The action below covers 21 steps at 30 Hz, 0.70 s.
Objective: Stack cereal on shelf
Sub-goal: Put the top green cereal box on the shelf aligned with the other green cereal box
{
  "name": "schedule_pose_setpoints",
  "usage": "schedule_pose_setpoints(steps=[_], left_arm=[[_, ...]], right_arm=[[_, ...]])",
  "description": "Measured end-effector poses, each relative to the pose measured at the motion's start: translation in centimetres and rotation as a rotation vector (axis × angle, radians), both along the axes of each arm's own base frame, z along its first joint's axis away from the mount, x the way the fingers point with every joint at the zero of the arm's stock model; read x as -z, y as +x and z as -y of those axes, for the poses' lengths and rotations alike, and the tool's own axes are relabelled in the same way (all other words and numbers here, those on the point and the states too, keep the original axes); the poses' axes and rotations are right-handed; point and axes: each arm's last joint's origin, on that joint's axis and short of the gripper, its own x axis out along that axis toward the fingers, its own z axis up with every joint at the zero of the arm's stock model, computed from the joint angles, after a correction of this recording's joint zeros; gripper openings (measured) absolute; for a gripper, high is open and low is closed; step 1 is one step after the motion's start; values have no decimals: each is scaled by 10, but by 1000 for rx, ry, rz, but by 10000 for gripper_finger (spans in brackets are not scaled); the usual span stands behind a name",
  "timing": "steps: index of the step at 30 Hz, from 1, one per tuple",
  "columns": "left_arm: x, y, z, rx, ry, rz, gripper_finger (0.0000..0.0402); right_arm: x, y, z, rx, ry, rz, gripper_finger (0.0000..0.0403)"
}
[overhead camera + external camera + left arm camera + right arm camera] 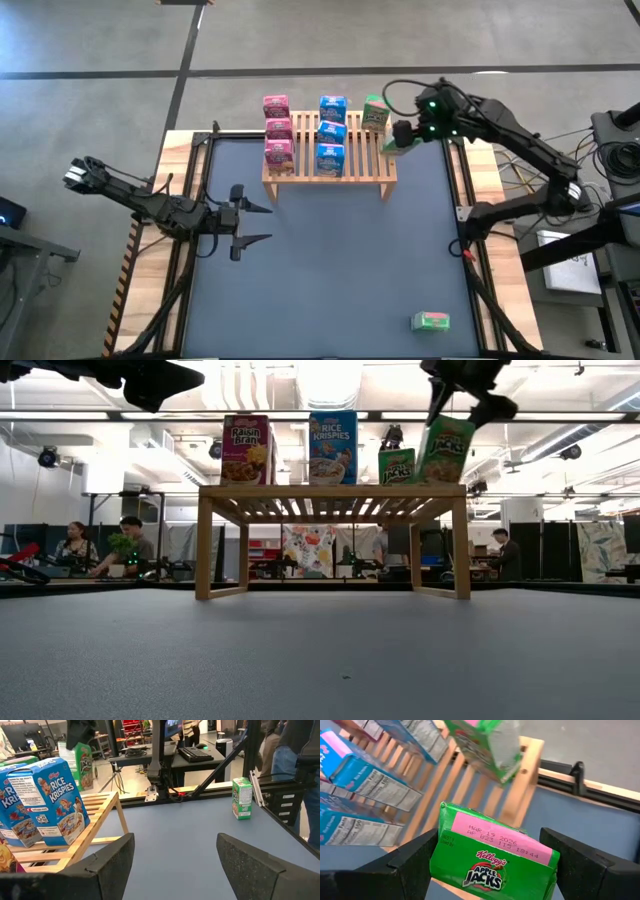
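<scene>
Green cereal box between right gripper fingers, date stamp wrist-view only.

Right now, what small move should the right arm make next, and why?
Probably lower the green box onto the shelf, in front of the green one already standing. The right pincer holds it tilted above the shelf's right end, not yet resting on the slats.

Bright, even overhead light from glaring ceiling strips; soft shadows, with farther objects blurred in right wrist view.
</scene>
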Motion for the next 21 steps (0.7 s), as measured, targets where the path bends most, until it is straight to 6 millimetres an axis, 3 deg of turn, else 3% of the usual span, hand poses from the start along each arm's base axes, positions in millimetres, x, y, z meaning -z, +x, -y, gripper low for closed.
schedule_pose_setpoints(steps=[9, 21], left_arm=[[0, 0, 0, 0, 0, -1, 265], [2, 0, 0, -1, 1, -23, 265]], right_arm=[[-2, 34, 15, -26, 9, -15, 322], [3, 64, 32, -35, 37, -69, 322]])
